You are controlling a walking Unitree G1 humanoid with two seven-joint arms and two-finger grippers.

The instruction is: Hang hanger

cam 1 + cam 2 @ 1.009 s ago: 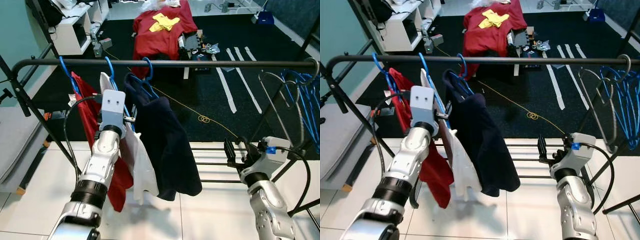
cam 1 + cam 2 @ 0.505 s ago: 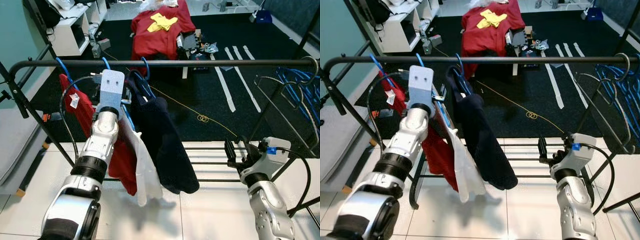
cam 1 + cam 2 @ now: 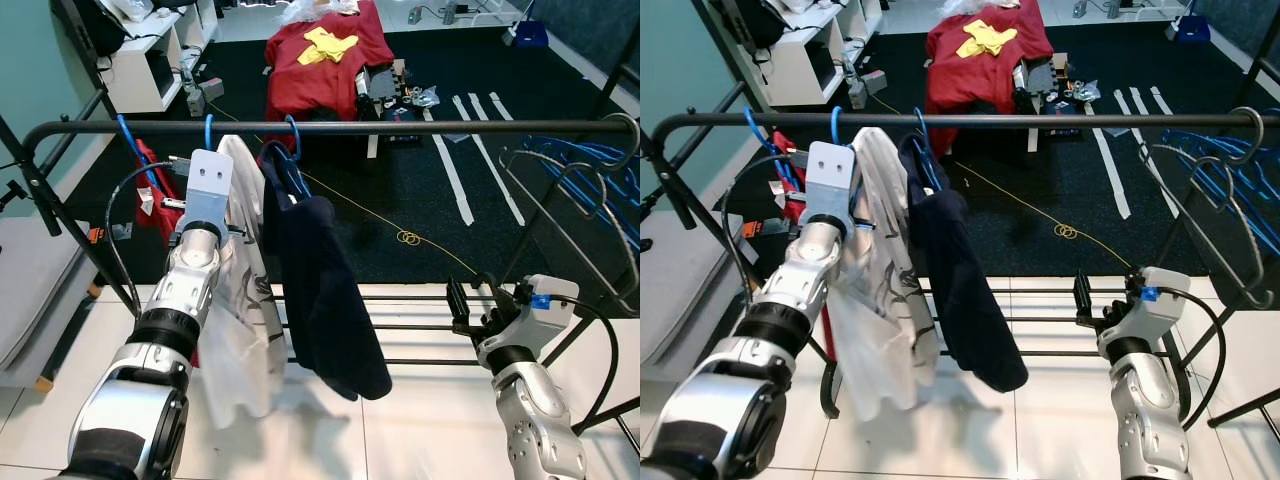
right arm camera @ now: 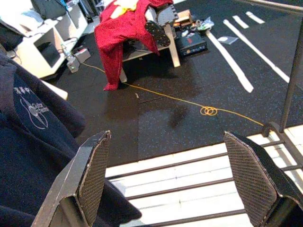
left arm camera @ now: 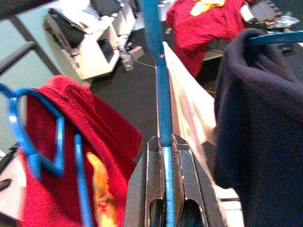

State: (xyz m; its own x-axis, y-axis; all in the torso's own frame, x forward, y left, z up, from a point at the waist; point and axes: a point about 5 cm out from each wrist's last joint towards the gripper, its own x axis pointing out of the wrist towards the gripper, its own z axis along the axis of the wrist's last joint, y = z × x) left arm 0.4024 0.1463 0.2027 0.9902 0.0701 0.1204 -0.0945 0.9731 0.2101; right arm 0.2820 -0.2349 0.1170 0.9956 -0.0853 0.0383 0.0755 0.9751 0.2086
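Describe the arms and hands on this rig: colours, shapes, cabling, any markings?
Both arms are silver, jointed metal with black ring bands. The left arm ends in a pale grey box with two small holes; a black cable loops beside it. The right hand has two long black fingers with textured mesh pads, and its grey wrist box carries a small blue mark and a black cable.

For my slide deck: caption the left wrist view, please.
Left gripper shut on blue hanger carrying white shirt, between red garment and navy garment.
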